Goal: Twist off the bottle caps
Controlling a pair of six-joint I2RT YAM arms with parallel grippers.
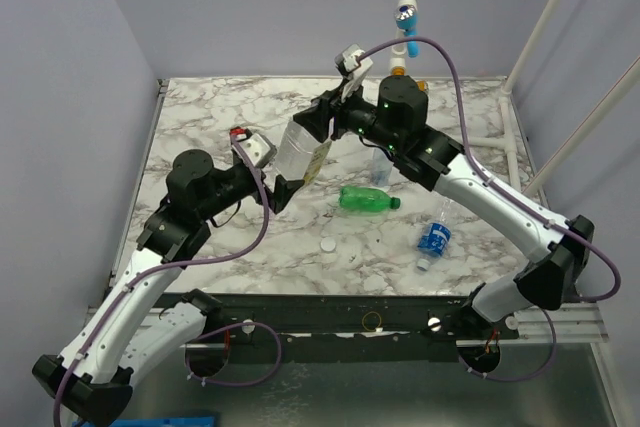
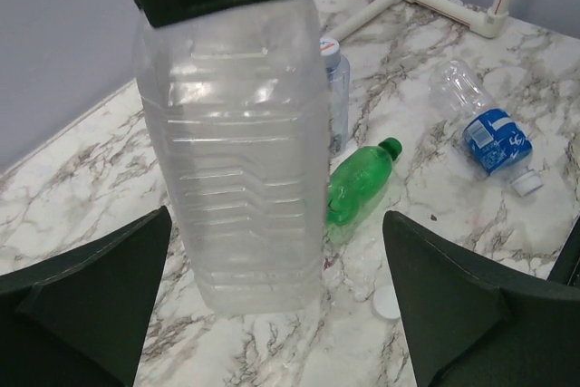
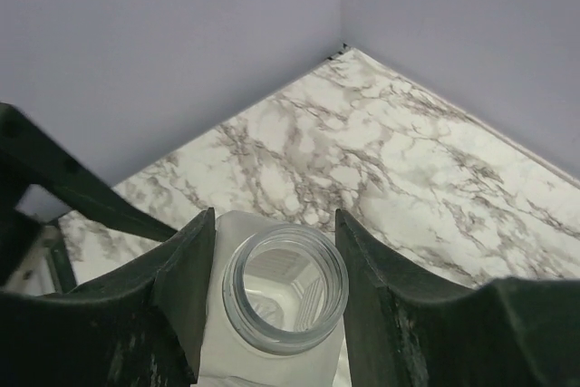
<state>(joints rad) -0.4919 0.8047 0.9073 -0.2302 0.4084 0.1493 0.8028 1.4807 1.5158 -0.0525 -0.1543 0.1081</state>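
The tall clear bottle (image 2: 237, 160) fills the middle of the left wrist view. Its mouth (image 3: 285, 289) is open at the bottom centre of the right wrist view. The right gripper (image 3: 275, 246) pinches the bottle at its shoulders just under that mouth, one finger pressed to each side. In the left wrist view it shows as the black block across the top of the frame.

The left gripper (image 2: 276, 219) has its jaws spread wide. The bottle's lower half stands between them and touches neither finger, with marble showing in both gaps.

Right of centre on the table (image 2: 72, 178), the green bottle (image 2: 355, 192) lies with its green cap (image 2: 391, 145) on. At the right edge a small blue-labelled bottle (image 2: 485, 129) lies with its white cap (image 2: 526, 182) on. A loose white cap (image 2: 388, 302) sits at lower right, just beside the left gripper's right-hand finger.
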